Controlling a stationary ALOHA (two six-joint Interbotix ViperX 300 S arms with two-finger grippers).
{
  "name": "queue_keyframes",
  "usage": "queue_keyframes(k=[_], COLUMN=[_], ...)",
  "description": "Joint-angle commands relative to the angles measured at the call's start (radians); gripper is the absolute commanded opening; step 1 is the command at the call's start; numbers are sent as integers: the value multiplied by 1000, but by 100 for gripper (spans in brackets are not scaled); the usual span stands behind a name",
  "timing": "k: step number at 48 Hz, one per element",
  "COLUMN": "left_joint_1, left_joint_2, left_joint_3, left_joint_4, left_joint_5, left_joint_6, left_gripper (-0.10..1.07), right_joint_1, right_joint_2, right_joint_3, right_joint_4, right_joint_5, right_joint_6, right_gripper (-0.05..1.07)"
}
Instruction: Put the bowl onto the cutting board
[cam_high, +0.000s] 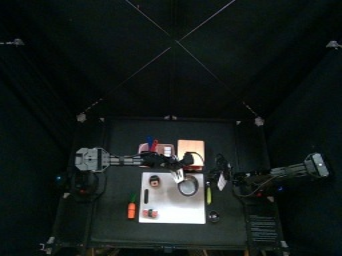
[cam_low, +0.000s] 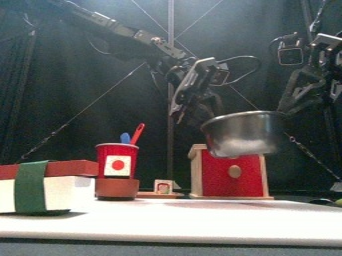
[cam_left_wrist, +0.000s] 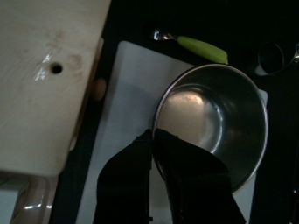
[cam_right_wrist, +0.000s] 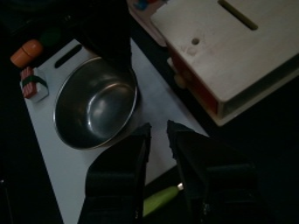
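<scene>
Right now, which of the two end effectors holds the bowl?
The left end effector: its fingers pinch the rim of the bowl above the cutting board. The right end effector holds nothing.

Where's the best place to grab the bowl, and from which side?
Take the bowl by its thin rim, coming from above with one jaw inside and one outside. Its round, smooth wall probably is too wide to span. The left tool grips it just so, on the rim's side nearest its own arm.
</scene>
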Motion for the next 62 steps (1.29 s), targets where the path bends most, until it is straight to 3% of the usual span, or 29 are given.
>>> queue_keyframes(k=[1, 16, 29, 48, 62], left_joint_1=[-2, 9, 21, 21, 15], left_joint_2=[31, 114, 141, 140, 97], left_joint_3=[-84, -149, -153, -150, -149], left_joint_4=[-9, 12, 35, 67, 109], left_joint_5=[-3, 25, 11, 5, 2], left_joint_6=[-2, -3, -2, -2, -3], left_gripper=[49, 49, 51, 80, 83], right_joint_1=[32, 140, 178, 184, 184], right_joint_2=[-3, -3, 2, 3, 5], right_joint_3=[-6, -5, -3, -8, -12], right_joint_4=[23, 110, 143, 143, 147], right_joint_5=[38, 178, 189, 189, 189], right_joint_6=[-2, -2, -2, 0, 0], right_gripper=[65, 65, 65, 65, 65])
